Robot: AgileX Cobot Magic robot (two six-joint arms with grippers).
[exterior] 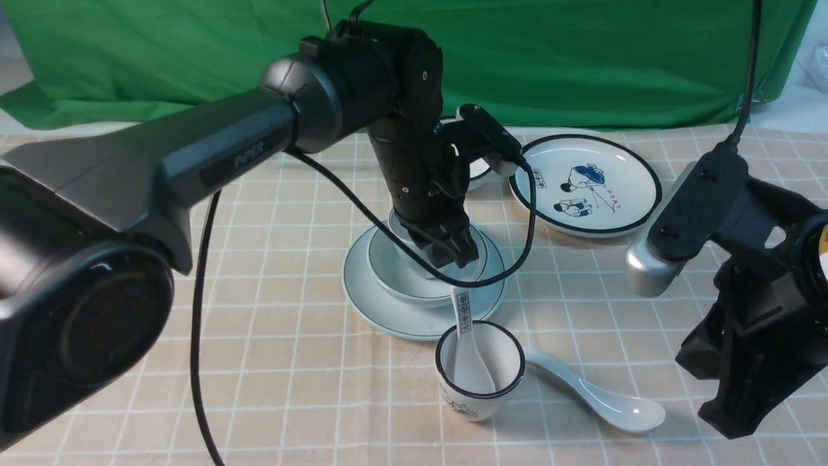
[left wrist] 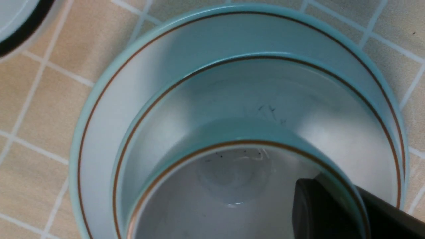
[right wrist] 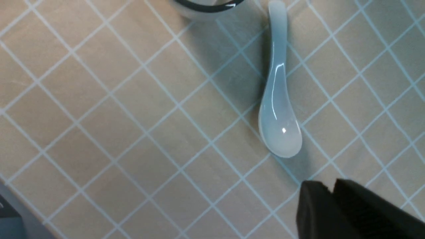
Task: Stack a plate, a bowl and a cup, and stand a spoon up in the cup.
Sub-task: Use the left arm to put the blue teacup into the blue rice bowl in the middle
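- Plate (exterior: 378, 314): flat on checked cloth (exterior: 291, 259), centre of front view. Landmark for all positions below.
- Bowl (exterior: 398, 290): upright on the plate, approx. centred. Plate's rim shows around it in L wrist view.
- Cup (left wrist: 232, 186): upright inside the bowl, i.e. top of the stack on the plate. Mouth up, empty, thin rim line visible.
- L gripper (exterior: 456, 259): directly above the plate, pointing down into the stack. Jaws straddle the cup wall w/ one finger (left wrist: 318, 212) inside the cup and the other outside, pinched narrow on the wall, so it grips the cup at its rim.
- Spoon (right wrist: 278, 109): lies on the cloth off the plate, on the plate's near-right side and well apart from it. Handle end points back toward the plate. Nothing touches it.
- R gripper (right wrist: 328, 192): far right of the plate and nearer the camera, over the cloth near the spoon's scoop end. Fingers slightly apart w/ a small gap btwn them, holding nothing.
- Black-rimmed cup (exterior: 479, 369): upright just in front of the plate's front-right rim. Printed spoon (exterior: 467, 349) stands in it, handle leaning toward the plate.
- Picture plate (exterior: 585, 184): behind & right of the plate, apart from it, flat on the cloth.
- Green backdrop (exterior: 582, 58): behind the plate, past the cloth's far edge.
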